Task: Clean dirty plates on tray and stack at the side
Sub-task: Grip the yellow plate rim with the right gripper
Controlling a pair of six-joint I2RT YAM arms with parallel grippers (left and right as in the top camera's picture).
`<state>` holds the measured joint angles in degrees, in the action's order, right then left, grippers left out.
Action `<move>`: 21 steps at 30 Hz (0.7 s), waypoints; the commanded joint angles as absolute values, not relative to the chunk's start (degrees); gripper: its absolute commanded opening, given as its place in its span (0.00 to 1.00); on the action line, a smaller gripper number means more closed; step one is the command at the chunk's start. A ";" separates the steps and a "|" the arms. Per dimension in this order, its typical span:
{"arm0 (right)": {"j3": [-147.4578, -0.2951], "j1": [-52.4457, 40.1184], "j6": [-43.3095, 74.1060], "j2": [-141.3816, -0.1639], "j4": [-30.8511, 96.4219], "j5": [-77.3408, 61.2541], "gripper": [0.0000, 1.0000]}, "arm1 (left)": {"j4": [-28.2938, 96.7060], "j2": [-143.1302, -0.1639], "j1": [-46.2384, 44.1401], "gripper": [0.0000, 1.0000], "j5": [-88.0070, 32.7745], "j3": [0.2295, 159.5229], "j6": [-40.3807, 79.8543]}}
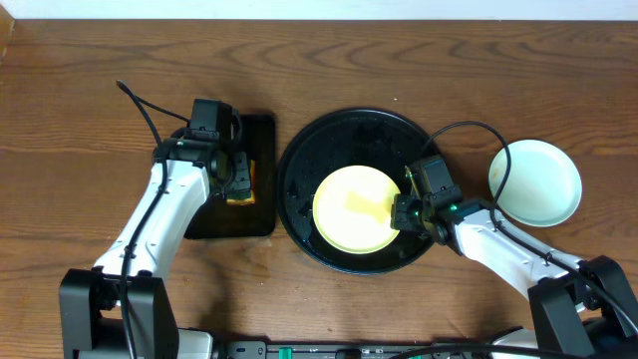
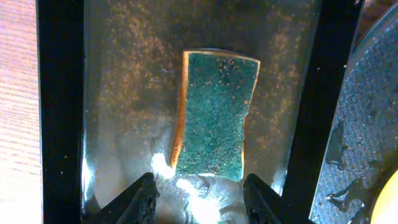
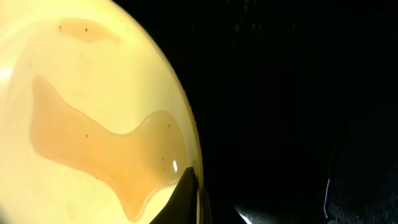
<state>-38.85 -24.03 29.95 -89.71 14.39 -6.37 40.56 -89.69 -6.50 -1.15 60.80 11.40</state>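
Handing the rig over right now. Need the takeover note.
Left end effector: open, just short of the sponge, which lies in the small tray.
Right end effector: at the right rim of the yellow plate; grip unclear.
Yellow plate: in the round tray, brown smear not yet wiped.
Green plate: on the table right of the round tray, looks clean; can't tell if another lies under it.
To do: grab sponge, wipe yellow plate, stack it on the green plate.
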 commanded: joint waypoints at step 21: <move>-44.10 -21.96 19.88 -79.02 22.44 -1.74 0.19 | 41.74 -89.80 -6.57 0.47 -1.06 61.19 11.75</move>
<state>-43.57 -22.31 19.44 -76.88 22.72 -0.60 41.58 -89.69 -6.50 -1.15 60.80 11.42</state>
